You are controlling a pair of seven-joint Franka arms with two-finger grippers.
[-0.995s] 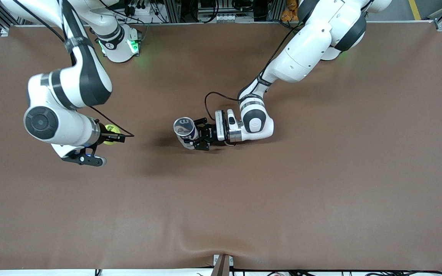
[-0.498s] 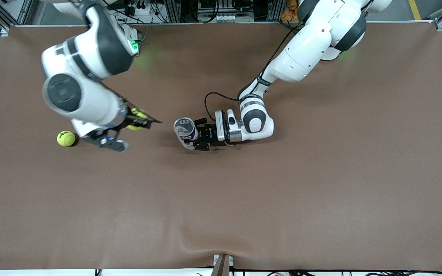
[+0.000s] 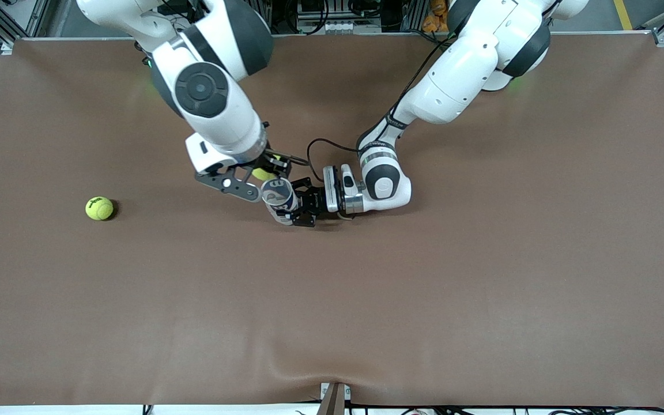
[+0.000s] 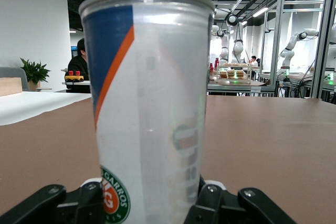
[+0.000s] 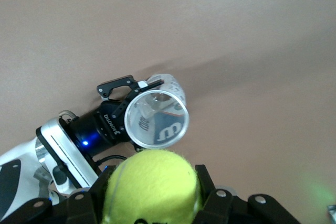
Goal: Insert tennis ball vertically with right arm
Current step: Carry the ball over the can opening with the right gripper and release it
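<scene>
While upright, can [image 4: 149,114] label reads "GARROS"

Yellow-green ball [image 5: 151,184] in the black right pincer [image 5: 152,203], a clear can [image 4: 148,108] with blue-and-orange label, another yellow-green ball [image 3: 99,208], brown worktop [image 3: 424,288].

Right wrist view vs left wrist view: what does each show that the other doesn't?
Right wrist only: the tennis ball gripped in the right claw, the can's open mouth seen from above, and the left claw from outside. Left wrist only: the can's side label and the lab background. Both: the clear ball can standing upright, clamped by the left claw, on the brown table.
</scene>
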